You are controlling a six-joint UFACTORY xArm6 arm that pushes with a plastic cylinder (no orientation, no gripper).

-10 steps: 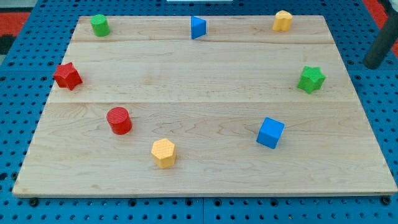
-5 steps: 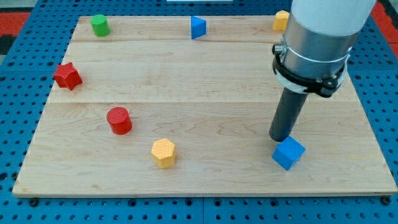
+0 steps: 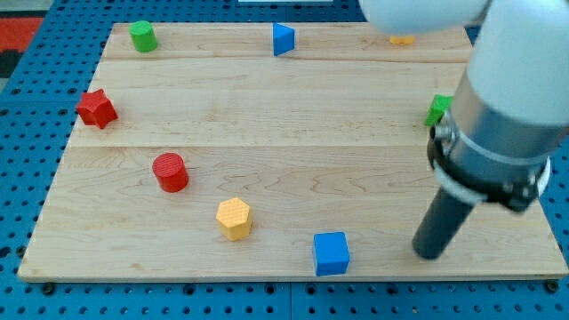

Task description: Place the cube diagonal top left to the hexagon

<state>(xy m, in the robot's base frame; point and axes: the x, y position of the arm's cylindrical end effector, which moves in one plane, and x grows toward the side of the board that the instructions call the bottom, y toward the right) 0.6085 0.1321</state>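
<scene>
Blue cube (image 3: 331,252) sitting near the worktop's (image 3: 293,133) bottom edge, just right of and below the yellow hexagon (image 3: 234,218). My tip (image 3: 428,255) parked well right of the cube, touching nothing, no tool fitted.

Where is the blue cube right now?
The blue cube sits near the board's bottom edge, right of the yellow hexagon and left of my tip, which stands apart from it.

Pale wooden board (image 3: 284,116) — smooth, visibly grained; matt blue plastic cube (image 3: 331,253); matt yellow plastic hexagon (image 3: 234,219); dark matt rod — my tip (image 3: 428,255).
</scene>
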